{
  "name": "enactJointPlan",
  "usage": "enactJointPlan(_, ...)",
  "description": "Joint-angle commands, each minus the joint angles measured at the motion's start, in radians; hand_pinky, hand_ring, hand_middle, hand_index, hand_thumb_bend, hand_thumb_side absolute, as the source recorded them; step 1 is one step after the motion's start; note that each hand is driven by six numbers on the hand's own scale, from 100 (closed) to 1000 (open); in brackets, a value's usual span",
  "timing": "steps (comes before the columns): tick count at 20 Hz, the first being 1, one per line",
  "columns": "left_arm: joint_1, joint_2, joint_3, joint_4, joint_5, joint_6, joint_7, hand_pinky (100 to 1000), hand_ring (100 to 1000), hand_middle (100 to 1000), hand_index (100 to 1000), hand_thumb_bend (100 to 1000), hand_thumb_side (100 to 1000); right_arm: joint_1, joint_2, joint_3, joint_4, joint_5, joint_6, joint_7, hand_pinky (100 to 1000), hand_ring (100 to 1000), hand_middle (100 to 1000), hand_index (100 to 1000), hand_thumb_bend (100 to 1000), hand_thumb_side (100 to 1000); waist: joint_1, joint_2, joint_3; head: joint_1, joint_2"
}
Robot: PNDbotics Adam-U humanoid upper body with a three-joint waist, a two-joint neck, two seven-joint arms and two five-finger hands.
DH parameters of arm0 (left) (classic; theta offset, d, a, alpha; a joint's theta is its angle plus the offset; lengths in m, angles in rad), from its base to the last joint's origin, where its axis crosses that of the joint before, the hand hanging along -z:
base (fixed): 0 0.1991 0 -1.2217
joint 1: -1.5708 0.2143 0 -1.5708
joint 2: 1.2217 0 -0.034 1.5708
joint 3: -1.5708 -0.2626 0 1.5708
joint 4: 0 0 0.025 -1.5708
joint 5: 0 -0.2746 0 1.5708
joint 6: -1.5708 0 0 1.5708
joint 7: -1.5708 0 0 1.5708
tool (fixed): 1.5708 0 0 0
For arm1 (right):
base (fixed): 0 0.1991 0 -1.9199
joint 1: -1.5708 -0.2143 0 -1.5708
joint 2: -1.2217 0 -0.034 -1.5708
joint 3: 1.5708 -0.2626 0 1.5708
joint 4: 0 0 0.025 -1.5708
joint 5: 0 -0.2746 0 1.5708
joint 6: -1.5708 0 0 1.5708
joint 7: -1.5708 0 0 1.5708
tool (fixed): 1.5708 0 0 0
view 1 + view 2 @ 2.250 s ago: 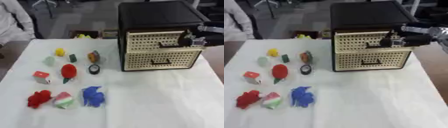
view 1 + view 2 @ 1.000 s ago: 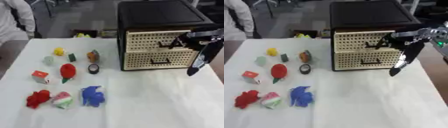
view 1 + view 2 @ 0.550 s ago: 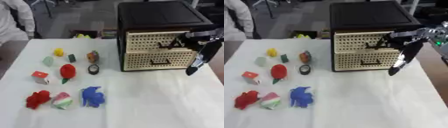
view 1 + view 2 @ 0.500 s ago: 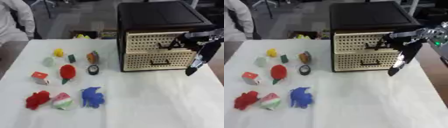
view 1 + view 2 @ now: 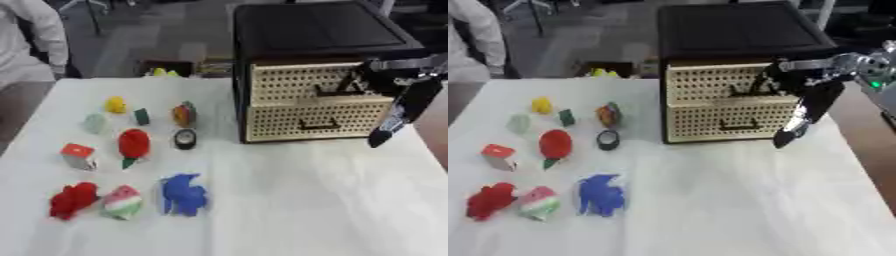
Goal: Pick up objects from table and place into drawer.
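Observation:
A black cabinet (image 5: pixel 319 35) stands at the table's far right with two cream perforated drawers, the upper drawer (image 5: pixel 289 82) and lower drawer (image 5: pixel 280 122) both looking closed. My right hand (image 5: pixel 389 82) comes in from the right, with fingers hooked at the upper drawer's handle (image 5: pixel 337 91) and one long dark finger (image 5: pixel 394 117) slanting down to the left beside the lower drawer. On the left lie several small toys: a yellow one (image 5: pixel 115 104), a red one (image 5: pixel 134 144), a black ring (image 5: pixel 185 138), a red-and-white cube (image 5: pixel 78 155) and a blue figure (image 5: pixel 183 193).
A person in white (image 5: pixel 31 45) stands beyond the table's far left corner. Something yellow (image 5: pixel 162 72) shows past the far edge. White cloth (image 5: pixel 306 200) covers the table in front of the cabinet. The right table edge runs close to the cabinet.
Since 2.2 s ago my right hand has tilted down at a slant beside the lower drawer. The hand has stayed at the handle and the toys have not moved.

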Motion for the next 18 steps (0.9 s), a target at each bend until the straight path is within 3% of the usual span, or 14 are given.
enactJointPlan(1, -0.011, 0.028, 0.005, -0.017, 0.004, 0.0, -0.003, 414, 558, 616, 765, 100, 1000, -0.021, -0.035, -0.024, -0.024, 0.016, 0.001, -0.014, 100, 100, 100, 841, 1000, 417, -0.002, -0.012, 0.0, -0.001, -0.009)
enactJointPlan(11, -0.013, 0.025, 0.004, -0.017, 0.003, 0.0, -0.005, 414, 558, 616, 763, 100, 1000, -0.019, -0.035, -0.021, -0.035, 0.054, 0.016, -0.036, 100, 100, 100, 850, 1000, 409, -0.001, -0.004, -0.001, -0.002, -0.011)
enactJointPlan(18, -0.014, 0.023, 0.003, -0.017, 0.005, -0.001, -0.006, 414, 559, 616, 764, 100, 1000, -0.009, -0.036, 0.009, -0.029, 0.147, 0.006, -0.039, 100, 100, 100, 866, 1000, 415, -0.001, -0.002, 0.005, -0.005, -0.012)
